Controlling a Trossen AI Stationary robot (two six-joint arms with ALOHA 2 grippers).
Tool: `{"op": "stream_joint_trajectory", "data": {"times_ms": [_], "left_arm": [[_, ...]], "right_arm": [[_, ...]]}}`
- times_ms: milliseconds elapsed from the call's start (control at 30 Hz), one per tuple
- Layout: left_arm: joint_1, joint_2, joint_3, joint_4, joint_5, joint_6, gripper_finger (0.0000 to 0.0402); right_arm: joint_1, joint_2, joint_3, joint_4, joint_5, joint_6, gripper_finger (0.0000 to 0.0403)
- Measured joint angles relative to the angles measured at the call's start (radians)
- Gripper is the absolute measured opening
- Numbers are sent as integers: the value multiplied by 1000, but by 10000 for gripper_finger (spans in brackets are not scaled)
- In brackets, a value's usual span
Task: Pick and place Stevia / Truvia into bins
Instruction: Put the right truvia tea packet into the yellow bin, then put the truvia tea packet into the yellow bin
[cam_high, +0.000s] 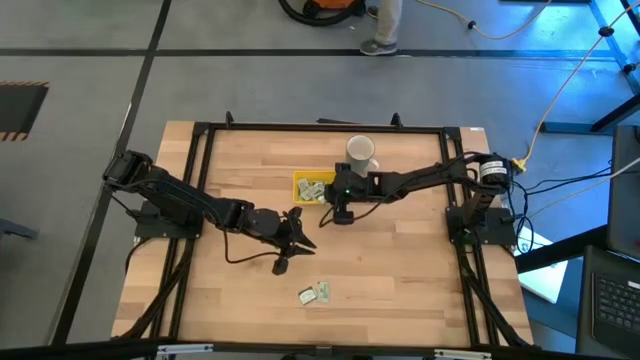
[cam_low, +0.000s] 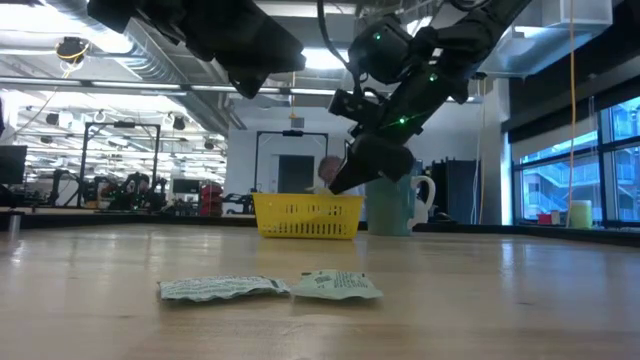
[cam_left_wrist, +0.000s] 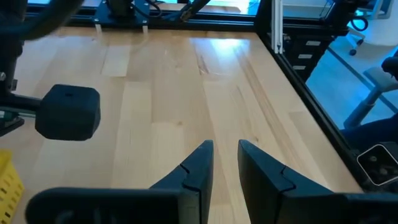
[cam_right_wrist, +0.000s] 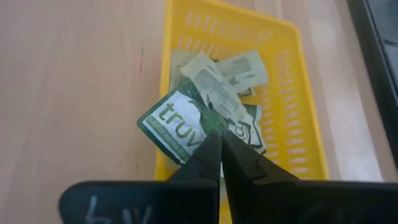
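1. Two arms work over one wooden table (cam_high: 400, 270); I report on both, left and right being my own sides.
2. Right arm reaches in from my right edge to the table's middle. My right gripper (cam_right_wrist: 219, 140) hangs over the near rim of the bin (cam_right_wrist: 305, 124). Its fingers are pinched together on a green-and-white sachet (cam_right_wrist: 177, 124) printed "truv". That sachet lies tilted across the bin's rim, partly over the wood, partly over the bin.
3. Left arm stretches from my left edge toward the middle. My left gripper (cam_left_wrist: 224, 165) hovers above bare wood, fingers slightly parted with a narrow gap, nothing between them. It sits well clear of the bin and of the loose packets.
4. White mug (cam_high: 360, 152) stands upright just beyond the bin, toward the far edge.
5. Bin, yellow, slotted walls, rests near table centre. Several crumpled sachets (cam_right_wrist: 239, 74) lie heaped inside, overlapping one another.
6. Loose sachets (cam_high: 314, 293), two in number, lie flat on the wood near the front edge, side by side and almost touching, well apart from both grippers.
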Motion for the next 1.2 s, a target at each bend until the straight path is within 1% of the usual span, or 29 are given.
{"op": "stream_joint_trajectory", "data": {"times_ms": [133,267,433,533,633,700,800,900,967,1100,1200], "left_arm": [[0,0,0,-3,0,0,69],[0,0,0,-4,-2,0,66],[0,0,0,-4,-2,0,67],[0,0,0,-4,-2,0,69],[0,0,0,-12,-2,2,67],[-1,0,0,-24,-2,27,65],[-7,0,0,-40,-2,63,63],[-20,0,0,-54,-2,93,65],[-33,0,-1,-68,-2,108,67],[-54,24,0,-63,-2,87,73],[-71,71,16,-64,-50,82,77]], "right_arm": [[4,-1,0,4,0,-1,9],[4,-1,0,7,5,-1,31],[4,-1,0,7,121,3,72],[12,-15,0,-32,140,4,88],[50,-54,0,-86,137,44,95],[85,-81,1,-144,108,80,96],[157,-129,0,-238,94,130,96],[235,-174,-2,-294,92,176,96],[280,-203,-34,-279,92,203,97],[334,-256,-145,-166,94,241,97],[348,-300,-222,-97,96,267,97]]}}
